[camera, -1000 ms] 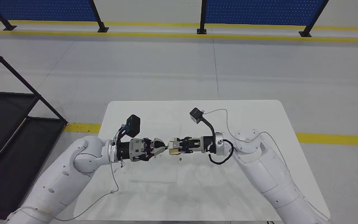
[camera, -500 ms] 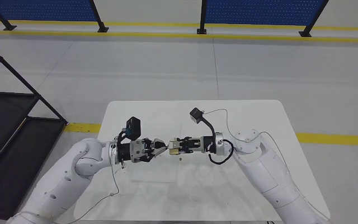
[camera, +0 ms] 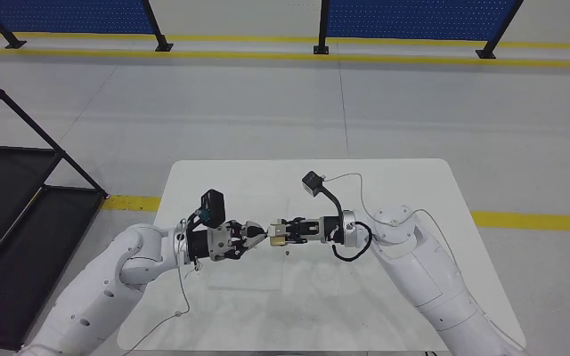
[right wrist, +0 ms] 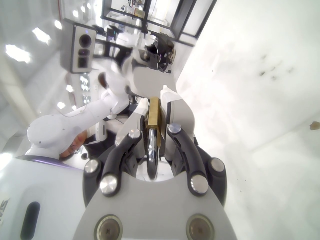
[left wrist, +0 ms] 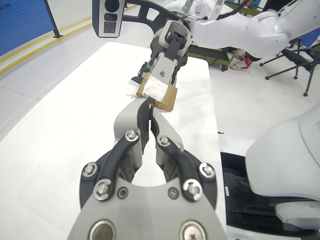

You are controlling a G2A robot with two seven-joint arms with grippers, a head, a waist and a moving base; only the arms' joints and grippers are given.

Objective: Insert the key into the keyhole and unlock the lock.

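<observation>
Two white robot arms meet tip to tip above the middle of a white table (camera: 401,187), seen from overhead. The right gripper (camera: 283,233) is clamped on a brass padlock (left wrist: 168,97), one finger pressed flat against each broad face of the body. The padlock is held off the table surface. White tape (left wrist: 155,89) wraps around the fingertips, which cover part of the body, leaving one brass corner bare. In the right wrist view the padlock sits edge-on between the fingers. Its shiny steel shackle (right wrist: 152,148) points back toward the gripper's palm, and its far end faces the other arm. The left gripper (left wrist: 149,104) points straight at that far end. Its fingers are drawn almost together into a narrow pinch, the black pads close side by side. They are pinched on the key (left wrist: 153,102), of which only a small sliver shows at the fingertips. That sliver touches the padlock's end face, close to the bare brass corner. How far the key sits inside the keyhole cannot be told, since the fingertips cover the spot. A small brown scrap (right wrist: 314,125) lies on the table, apart from both grippers.
</observation>
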